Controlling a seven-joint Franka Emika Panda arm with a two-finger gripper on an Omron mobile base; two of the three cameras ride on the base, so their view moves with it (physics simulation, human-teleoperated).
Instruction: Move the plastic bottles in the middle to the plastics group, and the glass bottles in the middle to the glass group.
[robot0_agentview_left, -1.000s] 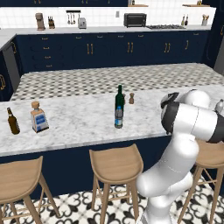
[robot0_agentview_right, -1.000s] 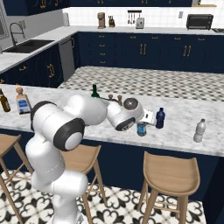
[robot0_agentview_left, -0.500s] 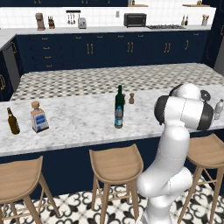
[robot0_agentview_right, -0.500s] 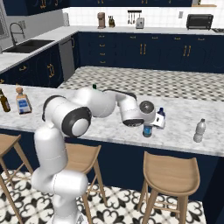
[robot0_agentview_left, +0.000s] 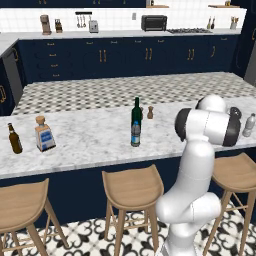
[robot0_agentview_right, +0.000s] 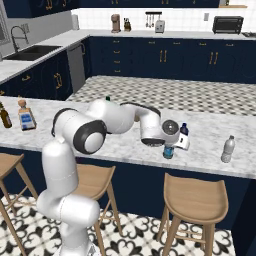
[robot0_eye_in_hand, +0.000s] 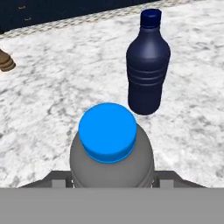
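My gripper (robot0_agentview_right: 169, 146) is shut on a small clear water bottle (robot0_agentview_right: 168, 151) with a blue label, held upright low over the marble counter (robot0_agentview_right: 210, 132). In the hand view its blue cap (robot0_eye_in_hand: 108, 131) sits between my fingertips (robot0_eye_in_hand: 59, 178). The dark-blue bottle (robot0_eye_in_hand: 148, 65) of the plastics group stands just beyond it (robot0_agentview_right: 184, 131), and the pale clear bottle (robot0_agentview_right: 227, 149) is further right. A second small water bottle (robot0_agentview_left: 135, 134) stands in front of the tall green wine bottle (robot0_agentview_left: 136, 107) mid-counter. The brown beer bottle (robot0_agentview_left: 14, 139) and the square bottle (robot0_agentview_left: 44, 135) stand far left.
A small brown pepper mill (robot0_agentview_left: 149, 112) stands right of the green bottle, and its base shows in the hand view (robot0_eye_in_hand: 5, 61). Wooden stools (robot0_agentview_left: 132, 186) line the counter's front edge. A second counter lies behind.
My arm has swung to the right along the counter, carrying the held water bottle closer to the dark-blue bottle. The other bottles have not moved.
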